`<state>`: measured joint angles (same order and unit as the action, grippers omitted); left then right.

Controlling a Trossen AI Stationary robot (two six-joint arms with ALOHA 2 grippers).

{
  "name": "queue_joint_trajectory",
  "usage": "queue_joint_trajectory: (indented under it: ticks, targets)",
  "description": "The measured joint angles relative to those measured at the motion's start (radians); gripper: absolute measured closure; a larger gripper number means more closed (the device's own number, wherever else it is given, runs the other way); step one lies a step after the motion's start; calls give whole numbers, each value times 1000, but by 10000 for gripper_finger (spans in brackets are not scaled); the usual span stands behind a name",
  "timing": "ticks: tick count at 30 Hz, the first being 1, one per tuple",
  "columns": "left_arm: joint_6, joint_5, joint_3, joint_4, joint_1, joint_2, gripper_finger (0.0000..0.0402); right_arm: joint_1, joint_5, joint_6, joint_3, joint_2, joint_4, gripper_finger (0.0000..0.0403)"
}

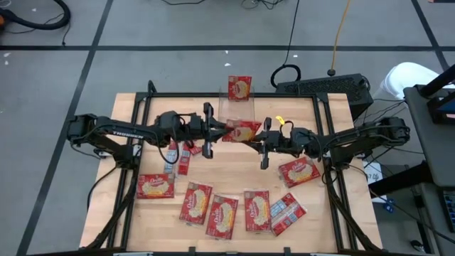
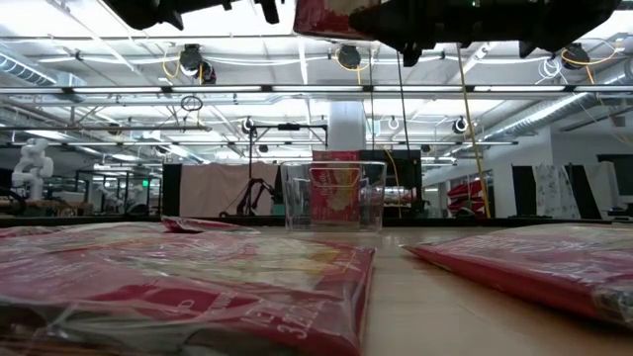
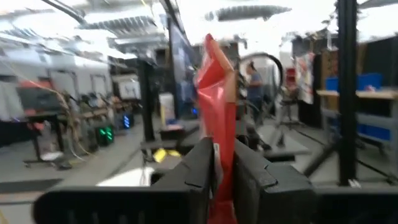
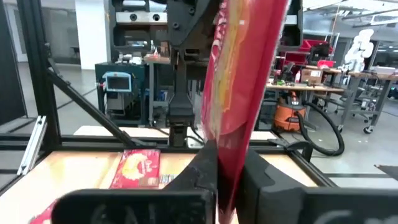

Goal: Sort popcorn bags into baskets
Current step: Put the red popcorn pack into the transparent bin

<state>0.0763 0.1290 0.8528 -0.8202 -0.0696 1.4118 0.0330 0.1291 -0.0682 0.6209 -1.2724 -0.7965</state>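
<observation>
Clamping one popcorn bag: right end effector; left end effector letting go.

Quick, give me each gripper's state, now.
Left gripper: opening, letting go of the popcorn bag, held above the table.
Right gripper: shut on the same bag, at its other end.

light wooden table with black frame, clear bin at far edge holding one packet, red popcorn bags scattered flat across near half
</observation>
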Motion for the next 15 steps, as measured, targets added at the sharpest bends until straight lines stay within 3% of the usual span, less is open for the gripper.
queue_joint_trajectory:
  ticks: [4,8,15]
  targets:
    - [-40,2,-1,152,0,-41,289,0,1,3,0,5,55,383]
    - [-53,-64,34,343,-2,-127,224,0,1,4,0,5,99,395]
    - [10,-105,256,805,-1,-213,165,-11,1,6,0,5,157,391]
